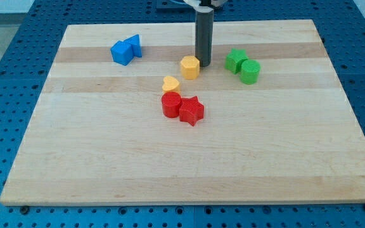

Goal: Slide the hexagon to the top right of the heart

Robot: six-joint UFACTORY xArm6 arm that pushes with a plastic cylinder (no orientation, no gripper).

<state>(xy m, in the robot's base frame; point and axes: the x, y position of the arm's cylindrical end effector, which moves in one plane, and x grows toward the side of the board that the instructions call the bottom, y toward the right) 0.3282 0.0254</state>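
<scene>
Down near the board's top edge, about midway along it, my tip (204,61) rests on the wood just to the right of the yellow hexagon (190,66), so close that I cannot tell whether the two touch; it is a plain dark rod with no jaws to spread or press together, and it holds nothing. No brand, label or writing can be read anywhere on the blocks, the rod or the board (106,158). That hexagon is a short, flat-topped yellow prism with a slightly paler top face and darker orange-yellow sides. It sits up and to the right of the yellow heart (170,83), near it but apart. Just below the heart stands a red cylinder (171,104), with a red star (192,111) touching it on the right. Toward the top right are two green blocks (243,65) side by side, and toward the top left corner two blue blocks (126,50) pressed together, their shapes hard to make out.
</scene>
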